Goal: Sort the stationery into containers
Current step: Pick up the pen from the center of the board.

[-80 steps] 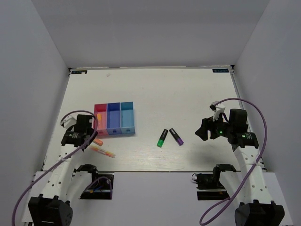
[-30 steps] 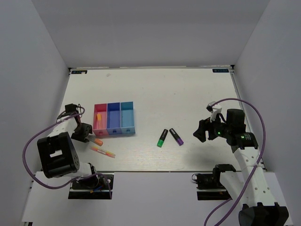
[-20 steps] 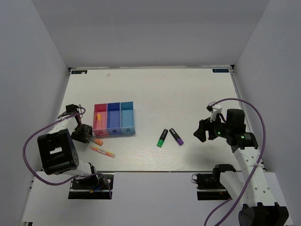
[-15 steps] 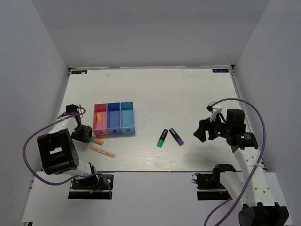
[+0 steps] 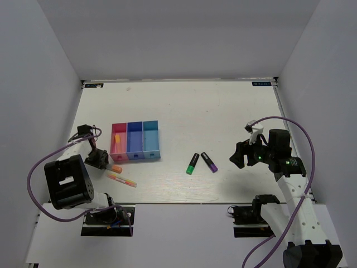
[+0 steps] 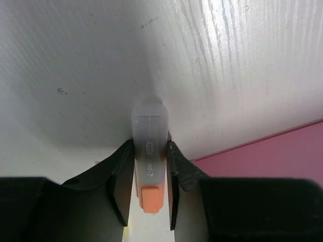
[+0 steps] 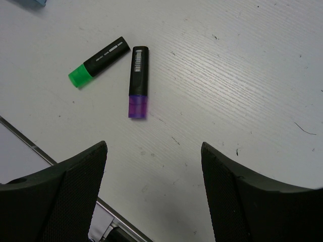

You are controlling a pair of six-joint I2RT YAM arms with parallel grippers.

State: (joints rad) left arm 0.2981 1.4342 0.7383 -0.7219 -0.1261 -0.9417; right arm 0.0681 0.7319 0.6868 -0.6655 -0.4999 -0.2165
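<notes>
Clamping the orange marker, the left end effector sits low.

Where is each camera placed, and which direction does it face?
Top external: above, behind the bases, looking down at the table; left arm and right arm show.
Left wrist: looking down along the left fingers, which pinch the orange marker beside the pink bin.
Right wrist: looking down past the open right fingers at the green marker and purple marker.
Shared: top and right wrist show these markers.

A robot lab cell: white table boxed by plain walls.
</notes>
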